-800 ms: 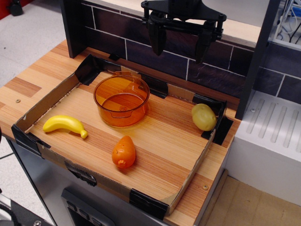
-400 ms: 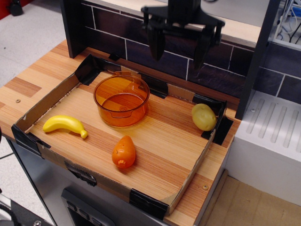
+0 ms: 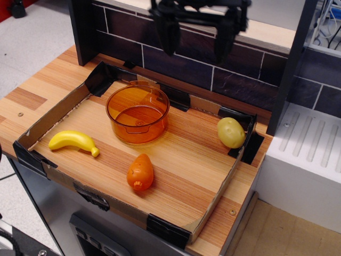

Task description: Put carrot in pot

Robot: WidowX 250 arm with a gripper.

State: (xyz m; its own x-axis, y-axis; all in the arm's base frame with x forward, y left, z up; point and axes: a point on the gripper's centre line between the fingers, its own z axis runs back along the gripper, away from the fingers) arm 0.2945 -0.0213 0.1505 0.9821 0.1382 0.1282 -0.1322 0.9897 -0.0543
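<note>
I am holding the gripper [image 3: 196,49] high over the back wall, fingers spread wide and empty. The carrot [image 3: 140,173] is lying near the tray's front edge, just before the pot [image 3: 137,112]. I am planning a descent centred over its thick middle.

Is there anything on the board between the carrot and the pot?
Nothing: in the single overhead view, bare wood separates the carrot from the pot. The banana lies off to the side.
</note>
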